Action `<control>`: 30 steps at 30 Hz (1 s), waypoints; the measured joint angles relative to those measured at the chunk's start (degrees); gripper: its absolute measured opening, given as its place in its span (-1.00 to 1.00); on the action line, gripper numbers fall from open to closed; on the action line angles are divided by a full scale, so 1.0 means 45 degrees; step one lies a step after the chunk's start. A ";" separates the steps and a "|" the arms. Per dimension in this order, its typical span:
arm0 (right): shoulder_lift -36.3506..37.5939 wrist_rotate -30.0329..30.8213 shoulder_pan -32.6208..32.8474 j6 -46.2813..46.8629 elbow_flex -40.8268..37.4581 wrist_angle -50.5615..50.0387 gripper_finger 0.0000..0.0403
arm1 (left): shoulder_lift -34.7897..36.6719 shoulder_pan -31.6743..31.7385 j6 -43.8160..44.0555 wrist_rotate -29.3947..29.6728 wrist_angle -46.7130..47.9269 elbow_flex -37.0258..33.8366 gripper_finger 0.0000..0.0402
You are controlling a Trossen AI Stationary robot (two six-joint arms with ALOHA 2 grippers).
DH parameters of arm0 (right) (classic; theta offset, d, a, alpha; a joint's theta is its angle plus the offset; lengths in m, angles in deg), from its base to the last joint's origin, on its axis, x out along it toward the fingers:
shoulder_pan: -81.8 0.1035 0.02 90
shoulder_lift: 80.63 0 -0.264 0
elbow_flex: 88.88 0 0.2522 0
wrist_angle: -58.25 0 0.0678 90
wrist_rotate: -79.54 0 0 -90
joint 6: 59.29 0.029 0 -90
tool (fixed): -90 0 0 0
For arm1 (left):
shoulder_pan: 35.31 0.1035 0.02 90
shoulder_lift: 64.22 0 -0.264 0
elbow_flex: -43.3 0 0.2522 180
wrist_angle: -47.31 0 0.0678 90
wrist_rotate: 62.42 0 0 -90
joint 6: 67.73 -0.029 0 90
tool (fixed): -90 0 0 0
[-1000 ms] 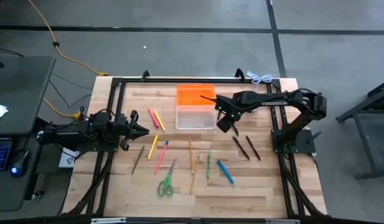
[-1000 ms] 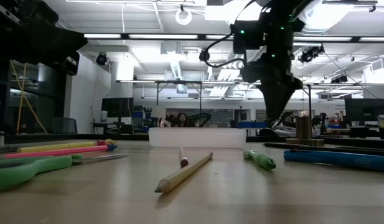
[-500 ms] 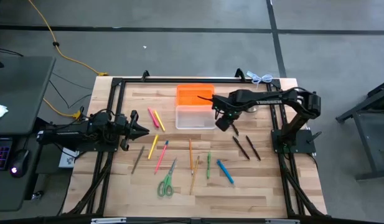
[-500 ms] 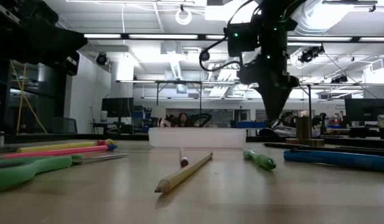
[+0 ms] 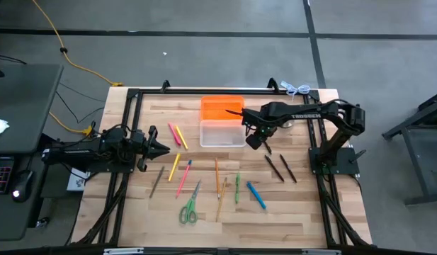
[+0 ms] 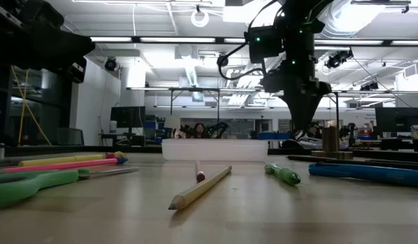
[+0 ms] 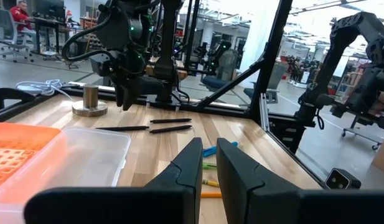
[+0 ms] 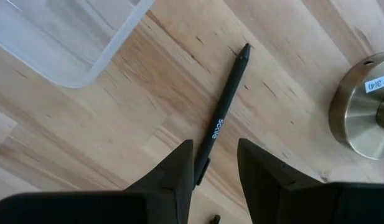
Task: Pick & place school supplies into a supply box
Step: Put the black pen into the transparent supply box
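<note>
Beside supply box (image 5: 222, 132), right claw (image 8: 213, 163) hovers spread over dark pen (image 8: 224, 118): light, stiff, slick; take mid-barrel. Left claw (image 7: 206, 163), slightly parted, empty, waits at bench (image 5: 303, 205) edge.

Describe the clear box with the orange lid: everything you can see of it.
The supply box is a small rectangular tub of clear plastic with rounded corners, open and empty. Its bright orange lid, grid-patterned inside, lies flipped flat on the table beyond it, joined along one long edge. It sits upright on the wooden table. The right gripper hangs just off its corner, not touching.
</note>
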 joint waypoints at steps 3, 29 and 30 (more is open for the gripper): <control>0.0000 0.0102 0.0000 0.0045 -0.0005 -0.0007 -0.49 | 0.0000 0.0000 0.0000 0.0000 0.0003 0.0000 -0.62; -0.0797 0.1126 0.0597 0.1351 -0.0024 0.0085 -0.49 | 0.0002 0.0000 -0.0005 0.0000 -0.0002 0.0000 -0.62; -0.0801 0.1316 0.0597 0.1341 -0.0024 0.0082 -0.49 | 0.0002 0.0000 -0.0005 0.0000 0.0000 0.0000 -0.62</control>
